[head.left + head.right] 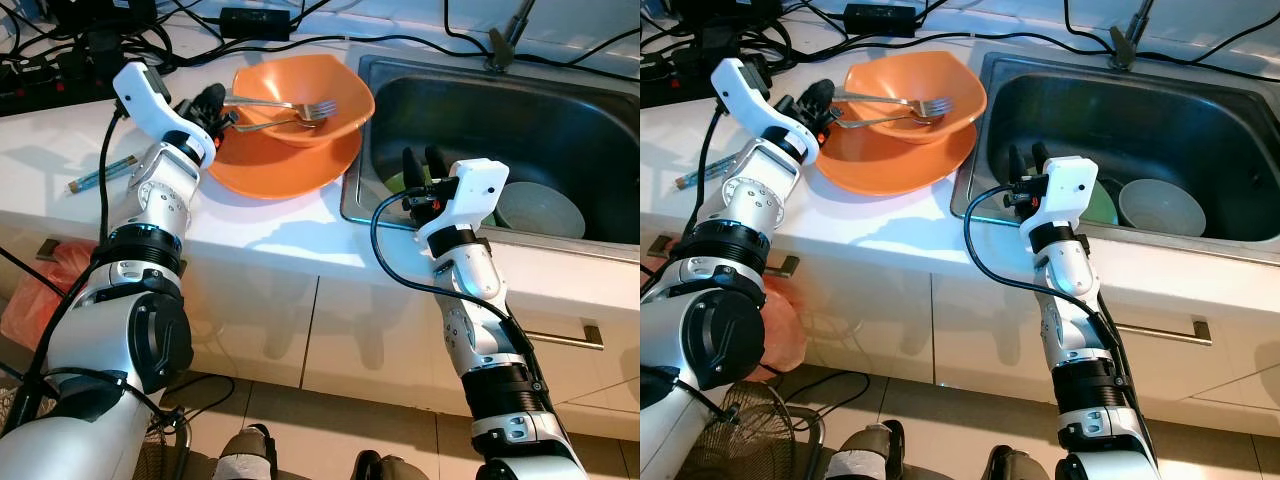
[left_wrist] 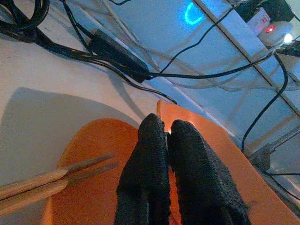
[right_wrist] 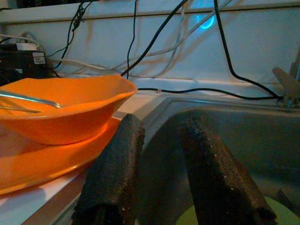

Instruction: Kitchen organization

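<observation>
White countertop [image 1: 270,235] beside the steel sink [image 1: 600,120]: left gripper [image 1: 214,110], pinched closed on the orange bowl [image 1: 280,165] rim, could tip the bowl [image 1: 300,95] and forks [image 1: 290,108]; right gripper [image 1: 424,165] hovers, fingers parted, empty.

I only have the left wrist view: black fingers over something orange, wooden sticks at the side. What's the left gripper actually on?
Observer: The left gripper is shut on the rim of the orange bowl, at its left edge above the white counter.
Operator: Anything under that bowl?
Observer: Yes, it sits on an orange plate, with two forks lying across the bowl.
Operator: Where's the right arm?
Observer: The right gripper is open, over the near left corner of the steel sink.
Operator: Sink empty?
Observer: No. A pale bowl and a green dish lie in it.
</observation>
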{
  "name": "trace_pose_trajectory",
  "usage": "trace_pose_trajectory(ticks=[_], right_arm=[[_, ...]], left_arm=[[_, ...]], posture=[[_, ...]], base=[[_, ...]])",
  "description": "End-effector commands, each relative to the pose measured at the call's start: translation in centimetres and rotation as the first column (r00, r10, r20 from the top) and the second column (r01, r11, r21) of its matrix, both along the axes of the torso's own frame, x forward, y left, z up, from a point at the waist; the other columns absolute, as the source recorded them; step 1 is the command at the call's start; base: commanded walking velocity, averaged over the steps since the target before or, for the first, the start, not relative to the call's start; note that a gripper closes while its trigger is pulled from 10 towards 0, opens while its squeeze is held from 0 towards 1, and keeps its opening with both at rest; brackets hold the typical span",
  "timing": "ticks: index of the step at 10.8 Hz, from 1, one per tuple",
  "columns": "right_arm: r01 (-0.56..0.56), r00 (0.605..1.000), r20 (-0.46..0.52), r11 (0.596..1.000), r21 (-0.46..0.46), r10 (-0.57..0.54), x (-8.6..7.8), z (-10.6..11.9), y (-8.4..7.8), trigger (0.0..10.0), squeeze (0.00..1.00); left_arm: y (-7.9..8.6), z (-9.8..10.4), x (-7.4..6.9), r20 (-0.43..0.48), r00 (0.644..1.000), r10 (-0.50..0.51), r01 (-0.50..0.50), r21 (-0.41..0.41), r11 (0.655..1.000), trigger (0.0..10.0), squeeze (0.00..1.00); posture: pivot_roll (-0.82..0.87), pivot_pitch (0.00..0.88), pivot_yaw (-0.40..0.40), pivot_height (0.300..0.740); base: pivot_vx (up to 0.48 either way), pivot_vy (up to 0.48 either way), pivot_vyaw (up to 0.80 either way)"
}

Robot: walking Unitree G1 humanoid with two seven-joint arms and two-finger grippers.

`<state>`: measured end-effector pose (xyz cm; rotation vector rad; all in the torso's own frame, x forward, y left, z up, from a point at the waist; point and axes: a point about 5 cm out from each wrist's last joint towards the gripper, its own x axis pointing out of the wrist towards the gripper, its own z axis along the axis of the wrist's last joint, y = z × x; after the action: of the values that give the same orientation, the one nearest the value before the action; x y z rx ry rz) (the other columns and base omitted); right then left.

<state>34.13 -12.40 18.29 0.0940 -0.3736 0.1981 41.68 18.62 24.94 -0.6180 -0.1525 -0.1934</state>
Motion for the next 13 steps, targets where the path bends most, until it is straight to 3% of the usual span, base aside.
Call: trace_pose_trajectory(ticks=[1,5,7,9,11,13], right_arm=[[0.014,1.0,0.008,1.0,0.002,-0.014,-0.1,0.2,-0.4,10.0,0.0],[0.01,1.0,0.005,1.0,0.001,-0.01,-0.1,0.1,-0.3,10.0,0.0],[0.007,1.0,0.004,1.0,0.002,-0.007,0.0,0.2,-0.3,10.0,0.0],[0.006,1.0,0.004,1.0,-0.002,-0.006,0.0,0.2,-0.3,10.0,0.0],[0.003,1.0,0.0,1.0,-0.003,-0.003,0.1,0.1,-0.3,10.0,0.0],[0.0,1.0,-0.005,1.0,0.013,0.0,0.2,0.1,-0.2,10.0,0.0]], left_arm=[[-0.5,0.8,0.2,0.018,1.0,-0.014,0.013,0.009,1.0,0.0,0.0],[-0.5,1.9,-0.1,0.084,0.996,-0.039,0.04,-0.004,0.999,0.0,0.0],[-1.1,3.2,-0.6,0.152,0.984,-0.096,0.11,-0.081,0.991,0.0,0.0],[-1.7,4.1,-1.3,0.204,0.969,-0.142,0.171,-0.132,0.976,0.0,0.0],[-2.2,5.6,-2.5,0.276,0.949,-0.153,0.197,-0.137,0.971,0.0,0.0],[-3.6,5.7,-3.4,0.297,0.936,-0.187,0.23,-0.119,0.966,0.0,0.0]], posture=[[0.17,0.136,-0.016,0.74],[0.18,0.133,-0.019,0.74],[0.19,0.132,-0.022,0.74],[0.19,0.133,-0.025,0.74],[0.2,0.133,-0.029,0.74],[0.2,0.127,-0.03,0.74]], base=[[0.0,0.0,0.0],[0.0,0.0,0.0],[0.0,0.0,0.0],[0.0,0.0,0.0],[0.0,0.0,0.0],[0.0,0.0,0.0]])
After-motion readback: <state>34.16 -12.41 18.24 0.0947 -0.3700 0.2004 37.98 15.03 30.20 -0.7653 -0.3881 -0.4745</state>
